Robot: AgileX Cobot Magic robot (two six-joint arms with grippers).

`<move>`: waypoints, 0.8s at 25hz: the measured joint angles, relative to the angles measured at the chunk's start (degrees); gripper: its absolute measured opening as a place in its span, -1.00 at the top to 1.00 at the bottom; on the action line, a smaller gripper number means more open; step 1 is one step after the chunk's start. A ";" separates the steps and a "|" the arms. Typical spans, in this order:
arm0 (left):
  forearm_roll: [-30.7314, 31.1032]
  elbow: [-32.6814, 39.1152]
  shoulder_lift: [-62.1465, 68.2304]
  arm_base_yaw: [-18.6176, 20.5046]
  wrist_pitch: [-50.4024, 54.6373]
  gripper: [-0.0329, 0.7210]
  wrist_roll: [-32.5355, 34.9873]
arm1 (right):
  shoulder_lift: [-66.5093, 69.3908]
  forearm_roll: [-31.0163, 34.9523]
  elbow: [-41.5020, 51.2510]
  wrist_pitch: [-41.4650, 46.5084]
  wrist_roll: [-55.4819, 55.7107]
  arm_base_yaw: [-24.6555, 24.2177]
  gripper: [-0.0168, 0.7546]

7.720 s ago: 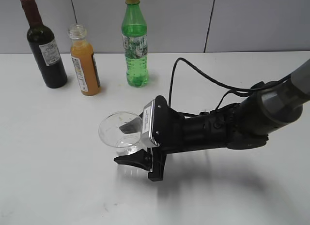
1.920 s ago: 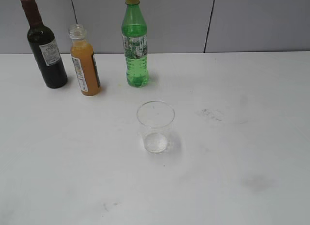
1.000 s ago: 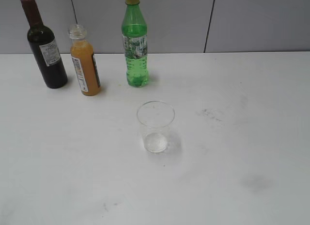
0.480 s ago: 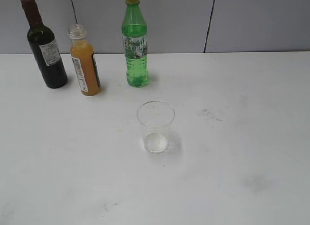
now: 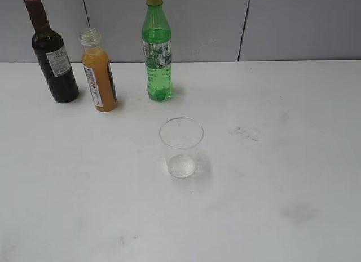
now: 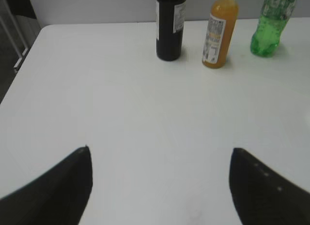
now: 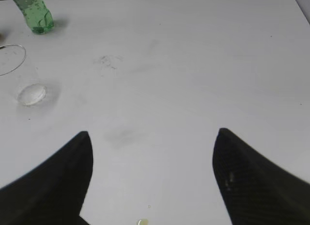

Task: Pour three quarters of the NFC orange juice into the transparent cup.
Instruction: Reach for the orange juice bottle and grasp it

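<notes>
The NFC orange juice (image 5: 98,70) stands upright and capless at the back left of the white table, between two taller bottles; it also shows in the left wrist view (image 6: 219,34). The transparent cup (image 5: 181,147) stands upright and empty near the table's middle; its right part shows at the left edge of the right wrist view (image 7: 19,75). My left gripper (image 6: 160,150) is open and empty, far in front of the juice. My right gripper (image 7: 152,134) is open and empty, to the right of the cup. Neither arm shows in the exterior view.
A dark wine bottle with a red top (image 5: 52,53) stands left of the juice. A green bottle with a yellow cap (image 5: 157,50) stands to its right. Grey smudges (image 5: 243,131) mark the table (image 5: 293,104). The table's left edge (image 6: 19,65) shows in the left wrist view.
Long before, my right gripper held the cup tilted over the table; since then the cup stands upright alone and the arm is out of the exterior view. Nothing on the table moved in the last two seconds.
</notes>
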 joint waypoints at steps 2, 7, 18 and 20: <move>-1.74 0.20 2.75 0.00 -5.19 -0.90 0.00 | 0.00 0.00 0.00 0.00 0.00 0.00 -0.58; -4.25 2.59 11.06 0.00 -20.97 -0.89 0.00 | 0.00 0.00 0.00 0.00 -0.01 0.00 -0.58; -3.69 5.70 34.24 -0.79 -53.99 -0.86 0.46 | 0.00 0.00 0.00 -0.05 -0.06 0.00 -0.58; -3.44 5.70 38.61 -1.95 -58.41 -0.86 0.51 | 0.00 0.00 0.00 -0.05 -0.06 0.00 -0.58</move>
